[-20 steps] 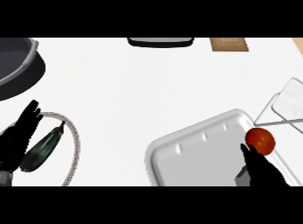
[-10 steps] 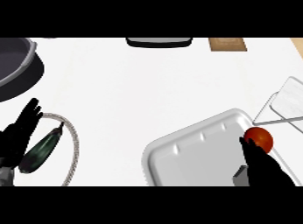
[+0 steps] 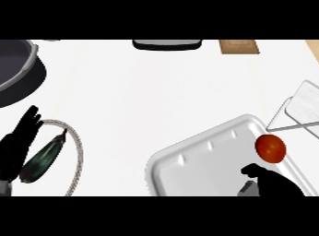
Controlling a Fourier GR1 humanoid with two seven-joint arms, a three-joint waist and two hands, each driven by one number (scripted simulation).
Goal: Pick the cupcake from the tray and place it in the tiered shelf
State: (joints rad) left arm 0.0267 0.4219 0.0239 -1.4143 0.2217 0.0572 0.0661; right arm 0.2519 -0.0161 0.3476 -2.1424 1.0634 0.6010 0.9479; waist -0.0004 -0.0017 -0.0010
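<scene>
At lower right, my right hand (image 3: 274, 182) sits on the tray (image 3: 203, 161), the cupcake (image 3: 270, 148) just above it. Its grip I cannot tell; the left hand (image 3: 12, 143) rests spread, far left.

The left robot hand (image 3: 16, 145) sits near the left edge, fingers straight and pointing up. The right robot hand (image 3: 274, 182) shows low on the right, with fingers curled forward.
</scene>
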